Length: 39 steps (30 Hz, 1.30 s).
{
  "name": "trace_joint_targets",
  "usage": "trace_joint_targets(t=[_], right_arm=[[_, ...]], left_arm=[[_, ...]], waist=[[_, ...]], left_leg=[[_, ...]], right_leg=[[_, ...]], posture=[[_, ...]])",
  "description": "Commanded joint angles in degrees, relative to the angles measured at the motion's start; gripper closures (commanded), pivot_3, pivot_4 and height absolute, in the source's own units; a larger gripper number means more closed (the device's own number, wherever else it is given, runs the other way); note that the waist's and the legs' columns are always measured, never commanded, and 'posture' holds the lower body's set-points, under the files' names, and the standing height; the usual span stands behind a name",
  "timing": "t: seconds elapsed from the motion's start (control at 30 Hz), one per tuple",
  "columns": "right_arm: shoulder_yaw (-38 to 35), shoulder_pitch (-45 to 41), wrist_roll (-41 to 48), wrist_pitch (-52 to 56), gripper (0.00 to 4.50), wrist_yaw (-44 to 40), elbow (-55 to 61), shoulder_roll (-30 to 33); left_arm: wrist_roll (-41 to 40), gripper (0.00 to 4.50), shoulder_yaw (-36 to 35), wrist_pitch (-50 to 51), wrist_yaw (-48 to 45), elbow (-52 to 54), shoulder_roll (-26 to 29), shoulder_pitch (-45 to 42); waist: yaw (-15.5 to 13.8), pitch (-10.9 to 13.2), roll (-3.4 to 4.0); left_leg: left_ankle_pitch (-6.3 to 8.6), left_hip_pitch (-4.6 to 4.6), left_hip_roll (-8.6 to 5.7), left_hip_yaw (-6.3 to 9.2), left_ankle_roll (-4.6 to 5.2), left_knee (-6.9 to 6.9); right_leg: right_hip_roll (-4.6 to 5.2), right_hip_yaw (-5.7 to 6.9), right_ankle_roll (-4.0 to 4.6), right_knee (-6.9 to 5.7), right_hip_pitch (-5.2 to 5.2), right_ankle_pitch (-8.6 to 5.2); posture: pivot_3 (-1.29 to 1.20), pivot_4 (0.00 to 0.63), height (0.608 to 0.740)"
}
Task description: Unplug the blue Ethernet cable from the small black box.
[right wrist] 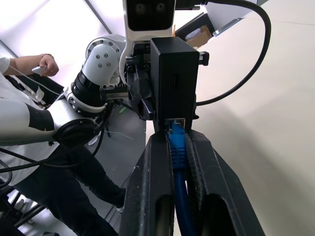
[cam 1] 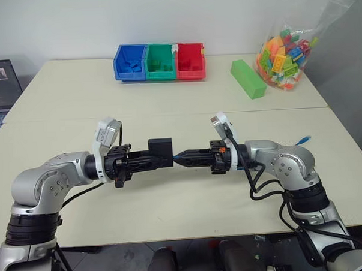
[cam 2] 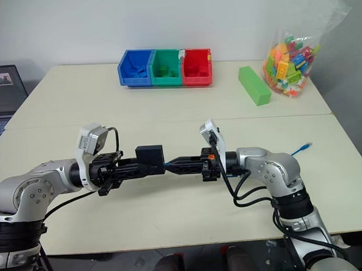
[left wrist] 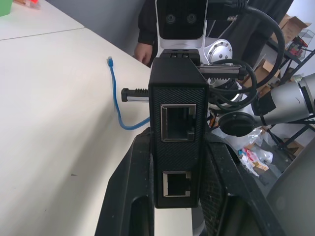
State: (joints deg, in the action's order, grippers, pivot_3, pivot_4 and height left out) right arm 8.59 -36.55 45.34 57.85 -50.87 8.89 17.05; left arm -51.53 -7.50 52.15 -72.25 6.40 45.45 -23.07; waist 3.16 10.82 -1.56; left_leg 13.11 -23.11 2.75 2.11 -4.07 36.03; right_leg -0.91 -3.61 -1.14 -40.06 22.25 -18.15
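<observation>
The small black box (cam 1: 160, 146) is held above the table's middle, with my left gripper (cam 1: 164, 159) shut on it from the left. In the left wrist view the box (left wrist: 178, 132) shows two empty ports on its near face. My right gripper (cam 1: 177, 159) comes in from the right, shut on the blue Ethernet cable (right wrist: 177, 152) just behind its plug. The plug sits in a port on the box (right wrist: 174, 88). A short piece of blue shows between the box and the right fingertips. The cable's free end (cam 1: 303, 140) lies on the table at the right.
Blue, green and red bins (cam 1: 160, 62) stand at the table's back. A green block (cam 1: 248, 78) and a bag of coloured bricks (cam 1: 285, 53) lie back right. A laptop (cam 1: 0, 89) sits at the far left. A person (right wrist: 29, 69) stands beside the table.
</observation>
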Motion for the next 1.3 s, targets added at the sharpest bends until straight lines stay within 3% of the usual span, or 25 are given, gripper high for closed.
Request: trace_joint_targets(t=[0.03, 0.23, 0.4, 0.47, 0.63, 0.8, 0.87, 1.0, 1.17, 1.3], right_arm=[[-1.5, -0.8, 0.8, 0.0, 4.46, -0.2, 0.5, 0.9], [-3.1, 1.8, -1.9, -1.6, 4.46, -1.1, -1.6, 6.4], [-4.5, 1.9, -5.7, -6.6, 4.46, 0.2, -6.7, 7.4], [-4.0, 1.3, -10.4, -12.5, 4.46, 2.4, -9.9, 6.5], [-1.9, -4.3, -27.8, -35.5, 4.46, 17.3, -26.5, 0.0], [-1.4, -10.5, -37.3, -48.0, 4.46, 26.5, -42.3, -3.0], [-2.0, -13.0, -39.4, -50.8, 3.76, 29.4, -48.2, -3.7], [-3.0, -13.5, -39.0, -51.9, 2.91, 26.3, -49.2, -3.9], [-1.7, -10.0, -38.2, -49.7, 1.6, 17.9, -38.4, -1.9], [1.1, -5.5, -31.9, -42.5, 0.67, 5.5, -21.0, -0.1]], left_arm=[[1.0, 3.7, -0.7, -1.2, -1.2, 0.9, 2.1, 0.3], [2.8, 3.7, -3.2, -3.3, -1.7, -1.1, 5.1, 2.1], [2.7, 3.7, -4.8, -3.9, -0.5, -1.0, 5.2, 3.4], [2.6, 3.7, -5.4, -4.1, 0.4, -0.9, 4.9, 3.8], [3.4, 3.7, -6.1, -5.3, 4.5, -1.2, 2.8, 3.6], [4.5, 3.7, -5.9, -6.3, 7.7, -0.8, 1.2, 3.1], [5.1, 3.7, -6.1, -7.2, 8.7, -0.4, 0.8, 3.5], [6.5, 3.7, -6.7, -9.4, 11.0, 0.3, -0.1, 4.6], [9.9, 3.7, -7.8, -14.2, 16.5, -1.6, -3.0, 4.3], [18.1, 3.7, -7.8, -25.3, 25.4, -6.0, -8.4, 2.7]], waist=[[0.0, 0.0, 0.0], [0.0, 0.0, 0.0], [0.0, 0.0, 0.0], [0.1, 0.0, 0.0], [0.2, 0.0, 0.01], [0.1, 0.0, 0.0], [0.1, 0.0, -0.01], [0.1, 0.0, -0.01], [0.1, 0.0, 0.0], [-0.3, 0.0, 0.0]], left_leg=[[0.0, 0.0, 0.0, 0.0, 0.0, 0.0], [0.0, -0.02, 0.0, 0.0, 0.0, 0.0], [0.01, -0.05, 0.0, -0.03, 0.01, -0.01], [0.01, -0.04, 0.01, -0.03, 0.01, -0.01], [0.01, -0.01, 0.02, -0.15, 0.01, -0.02], [0.0, -0.05, 0.01, -0.25, 0.0, -0.02], [0.0, -0.05, 0.0, -0.3, -0.01, -0.02], [0.0, -0.06, 0.0, -0.31, -0.01, -0.03], [0.0, -0.06, 0.01, -0.3, -0.01, -0.04], [0.0, -0.03, 0.0, -0.27, -0.01, -0.02]], right_leg=[[0.0, 0.0, 0.0, 0.0, 0.0, 0.0], [0.0, 0.0, 0.0, 0.05, 0.0, 0.0], [0.01, -0.01, -0.02, 0.08, 0.03, -0.01], [0.0, -0.01, -0.03, 0.08, 0.02, -0.02], [0.0, -0.1, -0.05, 0.07, 0.07, -0.02], [0.01, -0.17, 0.06, 0.08, 0.09, 0.05], [0.05, -0.2, 0.06, 0.08, 0.09, 0.05], [0.07, -0.22, 0.07, 0.09, 0.09, 0.05], [0.08, -0.22, 0.07, 0.08, 0.09, 0.05], [0.09, -0.19, 0.07, 0.05, 0.06, 0.05]], posture=[[0.0, 0.15, 0.74], [0.0, 0.15, 0.74], [0.0, 0.15, 0.74], [0.0, 0.15, 0.74], [0.0, 0.15, 0.74], [0.0, 0.15, 0.74], [0.0, 0.15, 0.74], [0.0, 0.15, 0.74], [0.0, 0.15, 0.74], [0.0, 0.15, 0.74]])
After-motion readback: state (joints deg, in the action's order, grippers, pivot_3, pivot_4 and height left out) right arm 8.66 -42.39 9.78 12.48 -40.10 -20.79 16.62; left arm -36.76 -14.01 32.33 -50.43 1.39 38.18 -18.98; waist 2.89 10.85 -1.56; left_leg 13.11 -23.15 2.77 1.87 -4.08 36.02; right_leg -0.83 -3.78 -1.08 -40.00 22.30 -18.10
